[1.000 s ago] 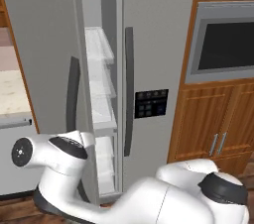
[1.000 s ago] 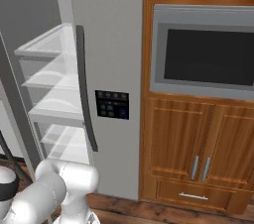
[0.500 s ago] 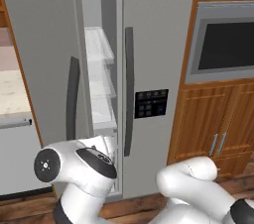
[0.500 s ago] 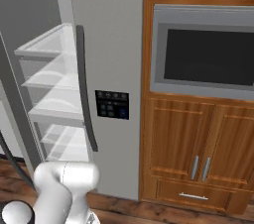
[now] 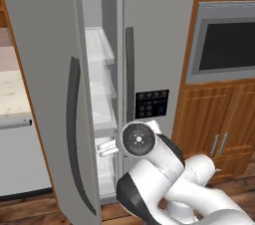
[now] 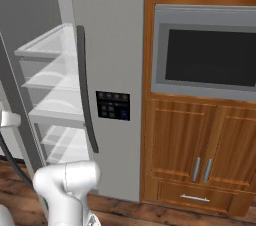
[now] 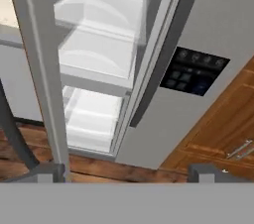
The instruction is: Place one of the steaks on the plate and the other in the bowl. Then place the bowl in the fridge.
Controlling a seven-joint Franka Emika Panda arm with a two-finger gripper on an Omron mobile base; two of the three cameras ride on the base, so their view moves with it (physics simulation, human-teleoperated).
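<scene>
Fridge [image 5: 159,35] stands tall and grey at the middle of the left base view, its left door [image 5: 47,84] swung open toward the camera, the right door shut. Dark vertical bar handles on both doors; small black control panel [image 5: 151,103] on the shut door, at about mid-height. Inside the open half, pale translucent shelves [image 6: 52,77] stacked one over another, with a drawer-like bin [image 7: 92,116] at the bottom. Right of the fridge, wooden cabinets [image 6: 200,145] with a built-in oven [image 6: 207,52], dark window, set into them. Wood-plank floor [image 7: 99,168] below. At the far left of the left base view, the edge of a pale countertop [image 5: 12,94] beside the open door. The arm folds low in front of the fridge, its white links bunched at the bottom of the left base view. In the hand view the gripper [image 7: 126,172] looks toward the open fridge compartment and the control panel; its two dark finger tips [image 7: 47,172] sit far apart at either side, so the jaws are spread wide with nothing between them. Gripper is clear of the fridge, not touching door or shelf.
</scene>
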